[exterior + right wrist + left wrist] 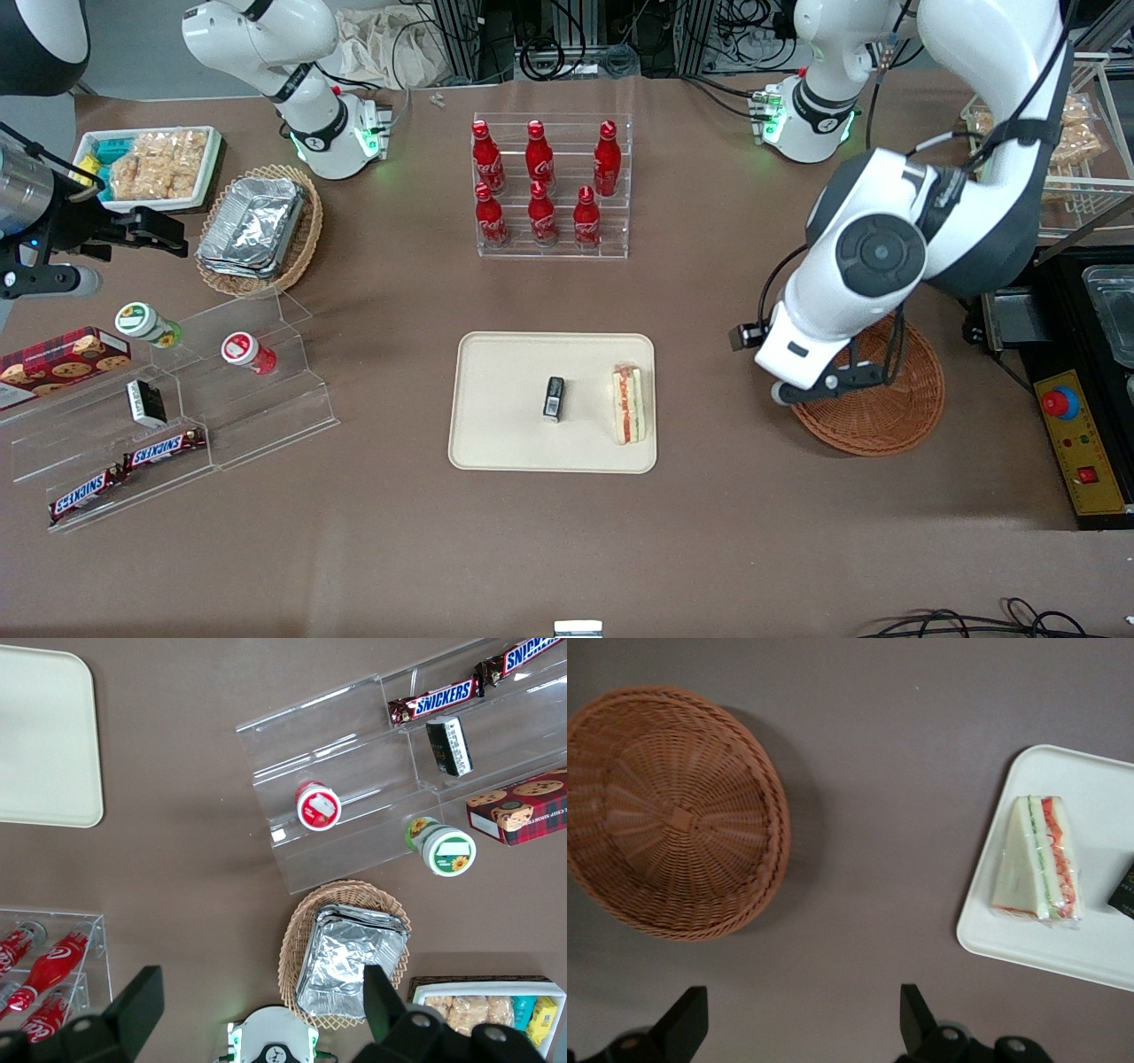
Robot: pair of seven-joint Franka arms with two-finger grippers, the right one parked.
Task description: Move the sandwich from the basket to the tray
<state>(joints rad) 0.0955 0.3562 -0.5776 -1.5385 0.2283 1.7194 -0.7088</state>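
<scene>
My gripper (802, 1028) is spread and holding nothing, over bare table between basket (873, 394) and tray (496, 425). Sandwich (629, 404) lies on the tray, hugging the rim nearest the basket (basket at its 3 o'clock, front view).

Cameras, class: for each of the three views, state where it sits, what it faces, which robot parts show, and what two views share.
Front view: faces both arms over the table; the claw hangs beside the basket.
Left wrist view: looks down past its open claw at basket, tray and sandwich.
Right wrist view: looks down past the parked fingers at the snack shelves.
Shared: front and left wrist both show the sandwich on the tray.
</scene>
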